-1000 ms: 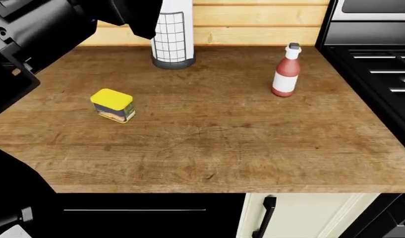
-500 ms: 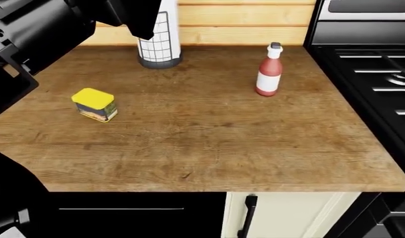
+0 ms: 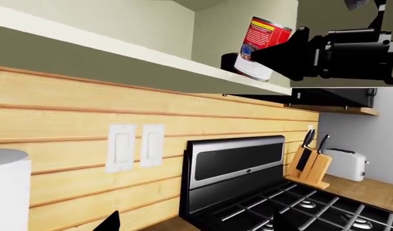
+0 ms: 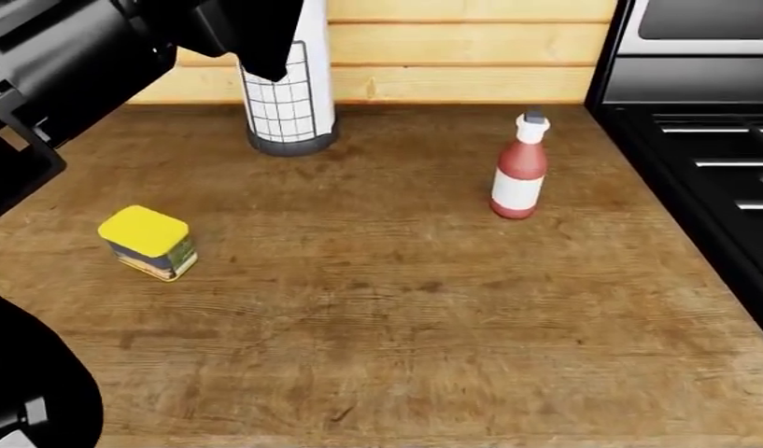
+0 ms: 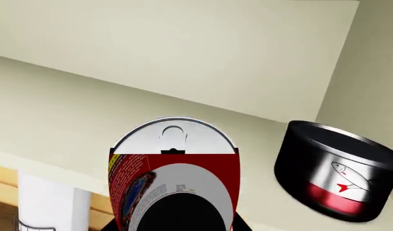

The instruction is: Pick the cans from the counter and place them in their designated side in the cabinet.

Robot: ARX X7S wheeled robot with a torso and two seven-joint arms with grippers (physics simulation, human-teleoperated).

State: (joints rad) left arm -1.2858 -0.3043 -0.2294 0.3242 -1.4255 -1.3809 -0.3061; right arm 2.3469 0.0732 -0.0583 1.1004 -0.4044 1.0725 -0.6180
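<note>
The red-and-white can [image 3: 261, 47] is held tilted at the edge of the cabinet shelf [image 3: 119, 48], with my right gripper [image 3: 280, 53] shut on it. In the right wrist view this can [image 5: 173, 168] fills the jaws, silver top facing the camera. The squat tin with the yellow lid [image 4: 147, 242] sits on the counter [image 4: 394, 308] at the left, untouched. My left gripper [image 3: 196, 226] is open and empty, raised high and facing the wall. Its arm [image 4: 70, 56] crosses the head view's upper left.
A black tin with a fish label [image 5: 337, 173] stands on the shelf beside the held can. A red sauce bottle [image 4: 521, 168] and a white cylinder in a wire grid [image 4: 288, 93] stand on the counter. The black stove [image 4: 717, 159] borders it on the right.
The head view has shifted: the counter's front edge and the drawers below it have dropped out of view, and the tin and bottle sit lower in the picture. Nothing on the counter has moved.
</note>
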